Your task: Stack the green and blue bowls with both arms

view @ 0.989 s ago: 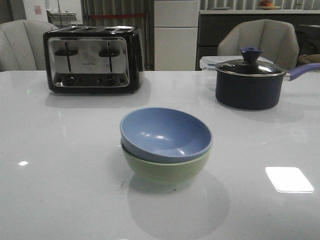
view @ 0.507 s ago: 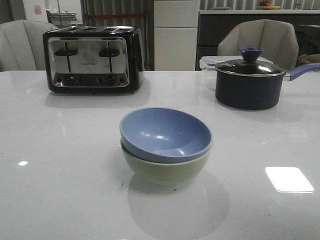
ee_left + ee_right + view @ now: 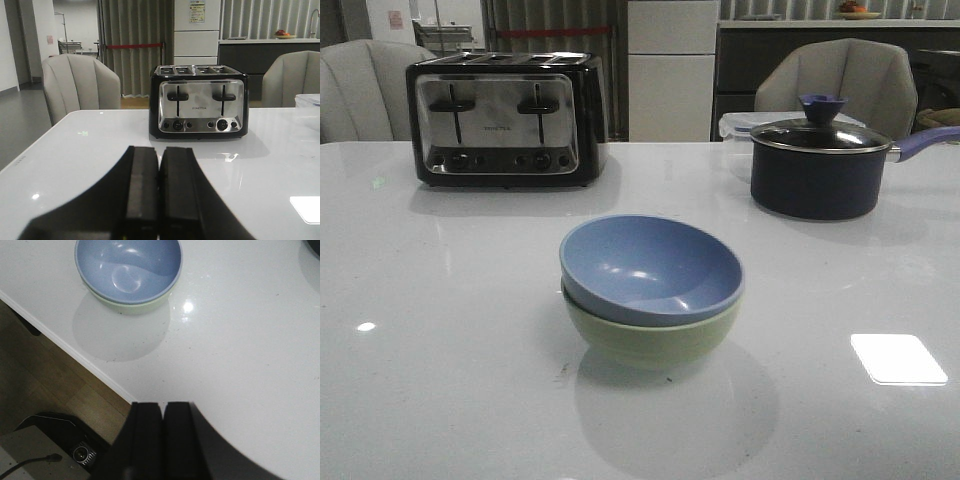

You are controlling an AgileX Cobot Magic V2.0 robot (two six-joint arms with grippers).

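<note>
- On the glossy white table (image 3: pixel 440 300), way at the back, sit a chrome-and-black four-slot toaster (image 3: pixel 506 120) and a dark navy lidded saucepan (image 3: pixel 817 167).
- Front and center, the muted periwinkle blue bowl (image 3: pixel 651 268) is nested inside the pale sage green bowl (image 3: pixel 650 338).
- Left gripper (image 3: pixel 159 165) is clenched on nothing, well away from the bowls.
- Right gripper (image 3: pixel 163 420) is the same, clamped empty.

The black left claw (image 3: pixel 159 190), its fingers pressed together, hangs over the glossy white desk (image 3: pixel 90 155), facing a chrome-and-black four-slot toaster (image 3: pixel 201 107).
</note>
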